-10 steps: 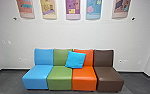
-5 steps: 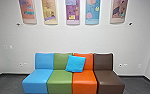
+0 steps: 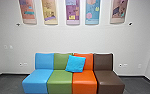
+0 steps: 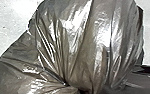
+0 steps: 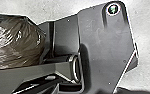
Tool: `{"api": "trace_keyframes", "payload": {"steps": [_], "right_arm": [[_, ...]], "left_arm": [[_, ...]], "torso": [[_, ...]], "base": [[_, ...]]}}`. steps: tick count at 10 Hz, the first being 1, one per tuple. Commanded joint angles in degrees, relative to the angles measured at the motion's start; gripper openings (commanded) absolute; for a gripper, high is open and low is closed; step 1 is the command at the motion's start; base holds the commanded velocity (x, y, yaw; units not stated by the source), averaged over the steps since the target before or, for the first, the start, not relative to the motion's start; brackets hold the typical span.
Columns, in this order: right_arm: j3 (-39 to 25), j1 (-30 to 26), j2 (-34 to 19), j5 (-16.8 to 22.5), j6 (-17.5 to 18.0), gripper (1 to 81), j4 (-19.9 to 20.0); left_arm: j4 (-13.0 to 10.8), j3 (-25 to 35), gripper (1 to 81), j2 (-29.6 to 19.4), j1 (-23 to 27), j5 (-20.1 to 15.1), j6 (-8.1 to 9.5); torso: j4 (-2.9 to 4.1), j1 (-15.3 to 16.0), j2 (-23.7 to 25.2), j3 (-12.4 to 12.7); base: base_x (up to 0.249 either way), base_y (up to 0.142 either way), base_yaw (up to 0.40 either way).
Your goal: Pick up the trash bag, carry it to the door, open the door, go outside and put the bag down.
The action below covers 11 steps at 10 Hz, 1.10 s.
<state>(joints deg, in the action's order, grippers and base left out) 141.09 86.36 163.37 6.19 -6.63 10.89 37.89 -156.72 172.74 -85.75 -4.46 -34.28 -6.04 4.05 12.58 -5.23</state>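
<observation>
Probably carry step; next move calls for a slow turn off the wall [image 3: 58,37] ahead of the grippers. Open floor [image 3: 136,87] past the row's ends; seats [image 3: 84,81] block straight ahead, mind front edges. Base plate [image 5: 103,45] near right gripper, bag [image 4: 73,45] beside it, close to left gripper. Both grippers: opening, hold can't tell.

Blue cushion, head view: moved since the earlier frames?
No, no shift either way: the blue cushion leans across the join of the green backrest and the orange backrest, as before. The camera moved.
</observation>
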Motion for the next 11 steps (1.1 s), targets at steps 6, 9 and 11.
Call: {"api": "trace_keyframes", "payload": {"steps": [6,9,11], "right_arm": [[6.90,-2.90,4.63,4.09,-0.22,81.1,-1.75],[6.90,-2.90,4.63,4.00,-0.14,81.1,-1.22],[6.90,-2.89,4.63,3.91,-0.14,81.1,-1.22]], "left_arm": [[-1.06,-0.87,1.0,1.38,3.35,-4.24,-0.52],[-1.33,-0.78,1.0,1.47,3.35,-4.33,-0.61],[-1.41,-0.78,1.0,1.47,3.35,-4.41,-0.70]], "torso": [[0.00,0.00,0.00,0.02],[0.00,-4.05,-7.17,0.02],[0.00,-4.05,-11.11,0.02]], "base": [[0.000,0.000,0.000],[0.000,0.000,0.000],[0.000,0.000,0.000]]}}
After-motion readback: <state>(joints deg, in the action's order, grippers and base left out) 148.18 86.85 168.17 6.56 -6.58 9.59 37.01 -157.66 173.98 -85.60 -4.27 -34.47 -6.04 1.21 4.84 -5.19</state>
